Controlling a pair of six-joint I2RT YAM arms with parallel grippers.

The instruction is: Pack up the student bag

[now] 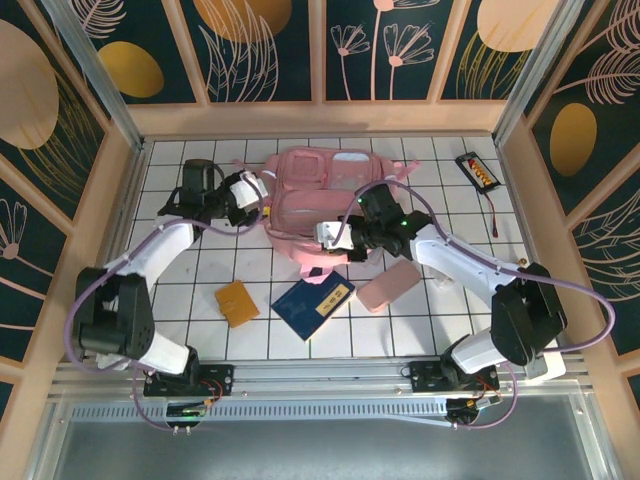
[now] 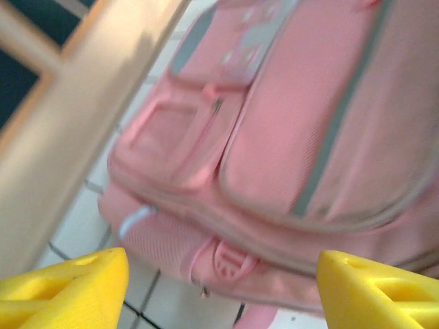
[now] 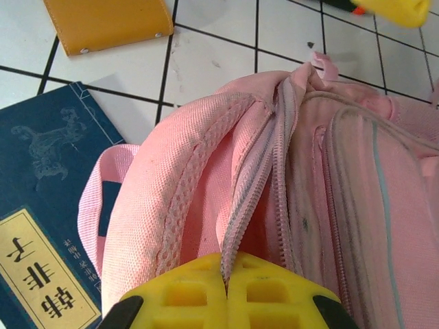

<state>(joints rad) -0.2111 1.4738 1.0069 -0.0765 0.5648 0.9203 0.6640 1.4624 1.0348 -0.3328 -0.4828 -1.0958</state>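
The student bag (image 1: 310, 190) is a large pink backpack lying flat at the back middle of the white tiled table. My right gripper (image 1: 330, 237) is at the bag's near end. In the right wrist view its yellow fingers (image 3: 178, 295) are shut on the edge of the bag's (image 3: 343, 171) opened zip (image 3: 240, 212). My left gripper (image 1: 258, 200) hangs at the bag's left side. Its yellow fingers (image 2: 68, 281) stand wide apart, holding nothing, and the bag's (image 2: 288, 137) pink zip pull (image 2: 233, 260) lies just beyond them.
A dark blue book (image 1: 313, 303) (image 3: 48, 205), an orange wallet (image 1: 237, 302) (image 3: 110, 24) and a flat pink case (image 1: 388, 285) lie in front of the bag. A black item with red and yellow parts (image 1: 477, 170) sits at the back right. Wooden walls (image 2: 75, 116) ring the table.
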